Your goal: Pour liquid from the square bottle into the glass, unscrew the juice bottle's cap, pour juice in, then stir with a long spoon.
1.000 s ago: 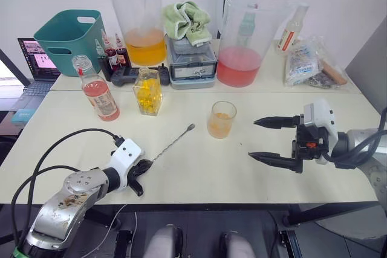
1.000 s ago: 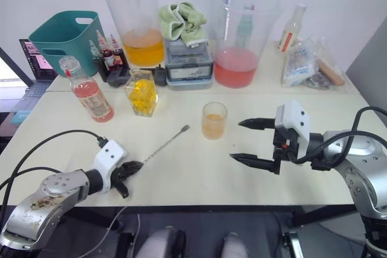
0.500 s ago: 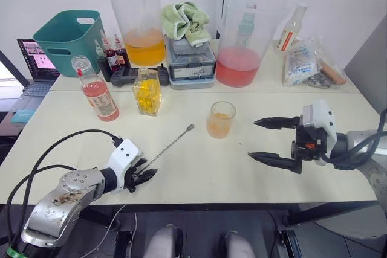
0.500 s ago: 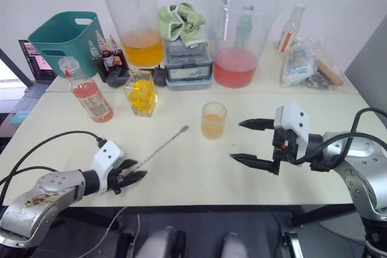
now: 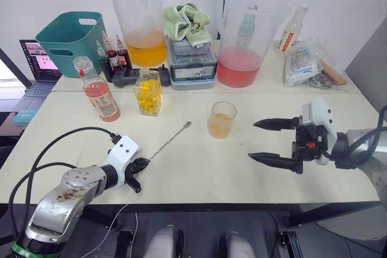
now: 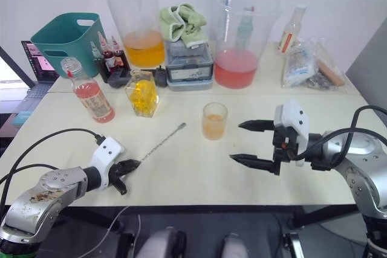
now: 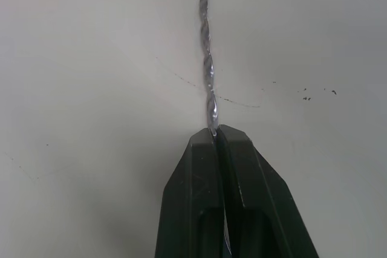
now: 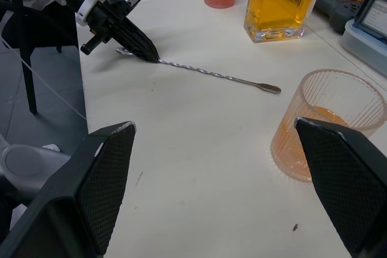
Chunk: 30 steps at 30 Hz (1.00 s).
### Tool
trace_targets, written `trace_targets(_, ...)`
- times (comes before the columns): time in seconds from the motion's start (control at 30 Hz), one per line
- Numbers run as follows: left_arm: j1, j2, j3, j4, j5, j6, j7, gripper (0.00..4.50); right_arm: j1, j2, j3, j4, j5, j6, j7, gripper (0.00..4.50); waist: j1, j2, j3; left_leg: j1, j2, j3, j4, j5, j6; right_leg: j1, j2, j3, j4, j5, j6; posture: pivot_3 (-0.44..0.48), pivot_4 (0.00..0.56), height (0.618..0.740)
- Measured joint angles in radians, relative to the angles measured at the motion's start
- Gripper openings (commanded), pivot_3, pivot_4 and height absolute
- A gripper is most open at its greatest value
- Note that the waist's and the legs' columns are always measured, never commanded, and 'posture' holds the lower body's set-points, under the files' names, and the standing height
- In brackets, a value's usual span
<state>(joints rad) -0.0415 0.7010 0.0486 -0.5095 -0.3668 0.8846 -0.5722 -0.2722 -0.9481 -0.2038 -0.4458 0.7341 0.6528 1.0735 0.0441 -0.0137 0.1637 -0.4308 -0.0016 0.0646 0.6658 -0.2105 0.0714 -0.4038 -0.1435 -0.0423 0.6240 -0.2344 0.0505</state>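
I see the left end effector (image 5: pixel 138 168) clamped on the long spoon (image 5: pixel 171 139), which lies flat on the desk (image 5: pixel 205 170); the right end effector (image 5: pixel 262 140) hangs wide open and empty beside the glass (image 5: pixel 221 119).

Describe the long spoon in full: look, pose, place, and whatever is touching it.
The long spoon is a thin silver metal bar spoon with a twisted stem and a tiny flattened bowl at the far end. It lies flat on the pale table, angled diagonally, bowl end pointing toward the glass without touching it. The left gripper is shut on its near end, the black fingers pinching the stem. Nothing else touches it.
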Motion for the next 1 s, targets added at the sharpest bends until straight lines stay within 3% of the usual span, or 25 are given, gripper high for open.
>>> trace_targets(0.17,-0.03,-0.103,0.093,0.009,-0.092,-0.036,-0.007,0.05,-0.083,0.001,0.005,0.054,0.148,0.171,0.001,4.5,-0.001,-0.003,0.002,-0.001,0.0,-0.001,0.0,0.0,0.001,-0.001,-0.002,0.0,0.0,0.0,0.0,0.0,0.15,0.736)
trace_targets(0.37,-0.148,-0.159,0.168,-0.048,-0.168,-0.08,0.018,0.05,-0.182,0.079,-0.006,0.095,0.273,0.299,-0.131,4.5,-0.004,-0.004,0.002,-0.002,0.0,0.0,0.0,0.003,0.006,-0.001,-0.001,-0.001,0.0,0.0,0.0,0.0,0.15,0.736)
trace_targets(0.57,-0.276,-0.214,0.131,-0.08,-0.21,-0.079,0.056,0.05,-0.285,0.286,-0.004,0.165,0.282,0.352,-0.406,4.5,-0.005,-0.004,0.002,-0.003,-0.001,0.0,0.0,0.004,0.006,-0.001,0.003,0.0,0.0,0.001,0.001,0.0,0.15,0.736)
trace_targets(0.7,-0.318,-0.247,0.092,-0.102,-0.241,-0.068,0.086,0.05,-0.308,0.486,-0.024,0.192,0.351,0.38,-0.647,4.5,-0.008,-0.005,0.001,-0.003,0.0,0.0,0.0,0.004,0.006,-0.002,0.006,0.001,0.002,0.002,0.002,0.0,0.15,0.736)
trace_targets(1.0,-0.347,-0.213,0.036,-0.124,-0.27,-0.028,0.109,0.05,-0.311,0.676,-0.093,0.189,0.546,0.37,-0.967,4.5,-0.012,-0.004,0.001,-0.003,0.0,-0.001,0.0,0.005,0.005,-0.002,0.012,0.002,0.003,0.002,0.002,0.0,0.15,0.736)
